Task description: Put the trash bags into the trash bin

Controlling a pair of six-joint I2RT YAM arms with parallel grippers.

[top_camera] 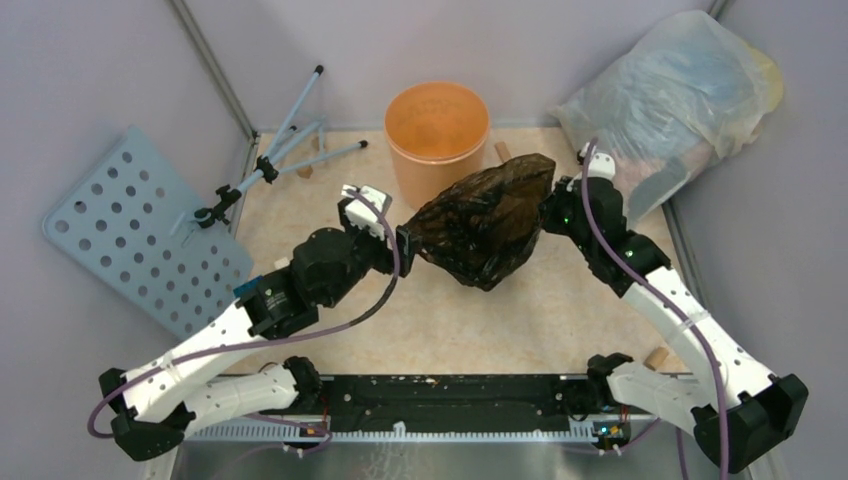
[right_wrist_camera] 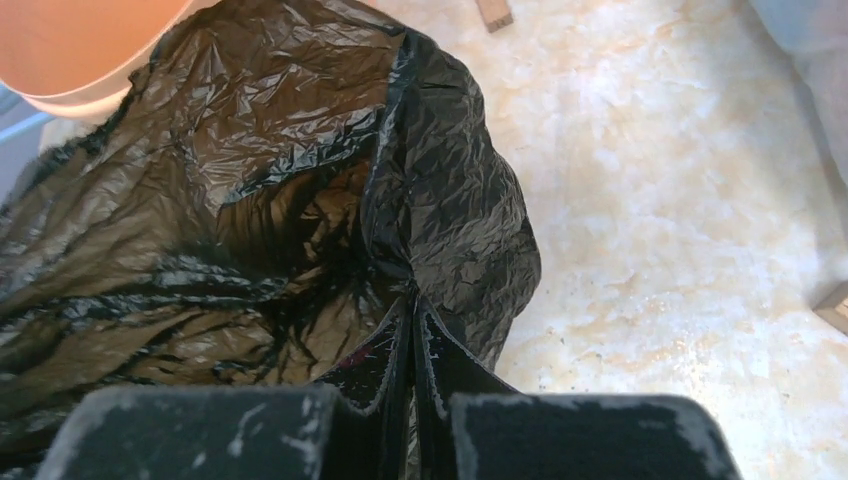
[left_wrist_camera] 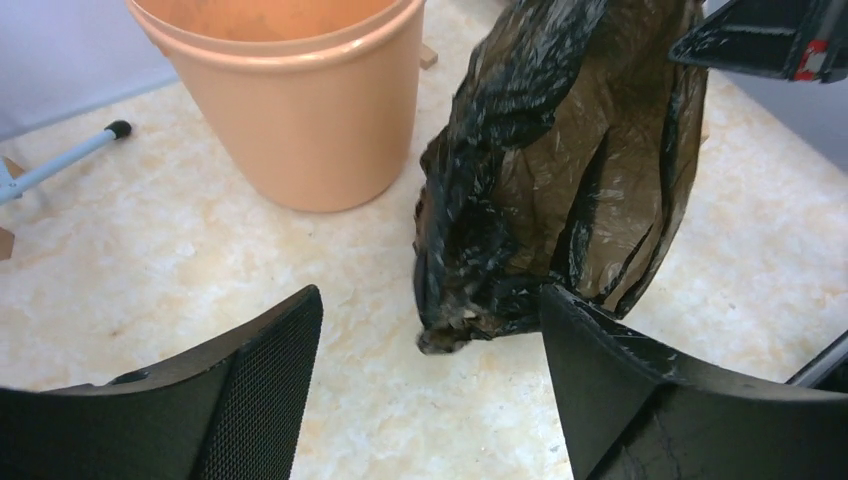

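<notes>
In the right wrist view, the right gripper [right_wrist_camera: 412,330] filled the bottom of the frame, its fingers [right_wrist_camera: 375,365] pressed together on a gathered fold of the black bag [right_wrist_camera: 250,200]. That pinch was at the bag's right edge in the overhead view.

In the left wrist view, the left gripper [left_wrist_camera: 430,300] stood wide apart. The bag's lower corner hung between its fingers [left_wrist_camera: 600,370], by the right-hand one, and I could not tell whether they touched.

Only the overhead view showed me the bag spread across the middle of the frame between both grippers, over the table [top_camera: 450,320]. It lay just below and right of the orange bucket [top_camera: 420,175], covering part of its base.

A stuffed translucent bag [top_camera: 680,90] filled the upper right corner. A tripod [top_camera: 280,155] and a perforated panel [top_camera: 130,230] leaned at the left. A small wooden block [top_camera: 502,152] lay beside the bucket.
</notes>
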